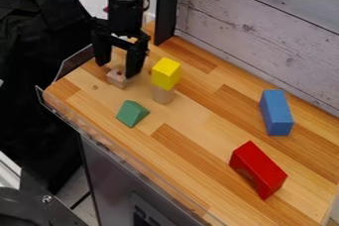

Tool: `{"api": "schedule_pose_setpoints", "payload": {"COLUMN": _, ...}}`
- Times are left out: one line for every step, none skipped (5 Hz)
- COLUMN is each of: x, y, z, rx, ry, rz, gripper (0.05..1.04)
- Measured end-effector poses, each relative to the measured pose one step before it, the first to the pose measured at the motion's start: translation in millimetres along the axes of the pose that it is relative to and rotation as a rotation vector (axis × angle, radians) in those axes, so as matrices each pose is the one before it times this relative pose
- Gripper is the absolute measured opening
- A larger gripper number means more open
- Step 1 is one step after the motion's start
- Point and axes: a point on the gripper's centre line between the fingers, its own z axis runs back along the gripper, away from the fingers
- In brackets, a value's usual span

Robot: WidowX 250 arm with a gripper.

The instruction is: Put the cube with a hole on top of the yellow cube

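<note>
With the claw (118,70) spread wide by the holed cube (116,79), upper left, sideways drift could topple the yellow cube (165,73) off its slim wooden cylinder (163,95).

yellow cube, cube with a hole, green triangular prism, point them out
Yellow cube (163,77): camera view, side face
Cube with a hole (116,80): camera view, side face
Green triangular prism (133,114): camera view, visible middle
</note>
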Motion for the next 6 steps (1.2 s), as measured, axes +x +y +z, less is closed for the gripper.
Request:
{"api": "schedule_pose_setpoints", "payload": {"x": 4.34, "y": -5.27, "z": -1.19, "rx": 0.0062, "ry": 0.0060, "rz": -0.0022, "gripper": 1.000}}
{"api": "schedule_pose_setpoints", "payload": {"x": -0.18, "y": 2.70, "z": -14.06, "rx": 0.0110, "ry": 0.0455, "rz": 0.0313, "gripper": 0.997}}
{"api": "schedule_pose_setpoints", "payload": {"x": 3.57, "y": 1.51, "z": -2.04, "rx": 0.0050, "ry": 0.0120, "rz": 0.0277, "gripper": 0.952}}
{"api": "schedule_pose_setpoints", "payload": {"x": 0.71, "y": 0.17, "z": -0.14, "rx": -0.0005, "ry": 0.0030, "rz": 0.0185, "gripper": 0.698}}
{"api": "schedule_pose_setpoints", "payload": {"x": -2.51, "y": -1.17, "z": 0.14, "rx": -0.0059, "ry": 0.0083, "rz": 0.0002, "gripper": 0.544}}
{"api": "schedule_pose_setpoints", "payload": {"x": -4.94, "y": -1.79, "z": 21.45, "rx": -0.0052, "ry": -0.0523, "rz": 0.0017, "gripper": 0.544}}
